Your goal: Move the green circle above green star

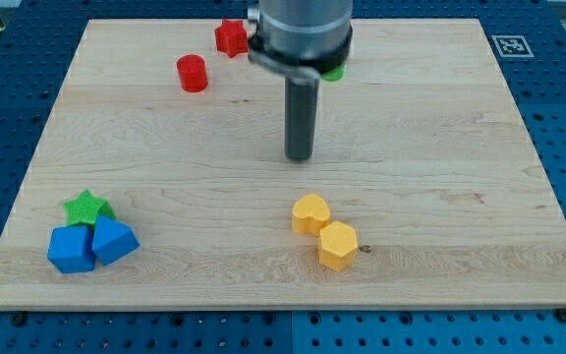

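Pincer-less tip [300, 157] over open board.

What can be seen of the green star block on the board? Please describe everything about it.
The green star is a small, bright green block with a star-shaped top, and it looks like plastic. It lies flat on the wooden board near the view's bottom left corner. Two blue blocks sit just below it, pressed against it and hiding its lower points. My tip is far off, toward the view's right.
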`<state>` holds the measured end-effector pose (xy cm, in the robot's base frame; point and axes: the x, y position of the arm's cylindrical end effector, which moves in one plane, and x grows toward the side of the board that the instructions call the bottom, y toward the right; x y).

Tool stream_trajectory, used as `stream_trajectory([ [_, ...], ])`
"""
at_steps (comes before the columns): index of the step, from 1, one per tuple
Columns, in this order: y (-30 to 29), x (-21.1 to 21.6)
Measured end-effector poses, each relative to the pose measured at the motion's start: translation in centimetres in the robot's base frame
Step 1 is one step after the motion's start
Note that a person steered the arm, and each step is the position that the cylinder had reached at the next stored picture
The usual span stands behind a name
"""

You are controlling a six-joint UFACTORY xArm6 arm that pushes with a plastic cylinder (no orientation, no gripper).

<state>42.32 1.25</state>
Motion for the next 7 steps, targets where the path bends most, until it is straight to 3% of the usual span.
stream_trajectory([
  [1, 0.1, -6.6],
  [3, 9.1, -6.6],
  [4, 10.3, -8.9],
  [5, 10.3, -13.2],
  [7, 6.9, -15.1],
])
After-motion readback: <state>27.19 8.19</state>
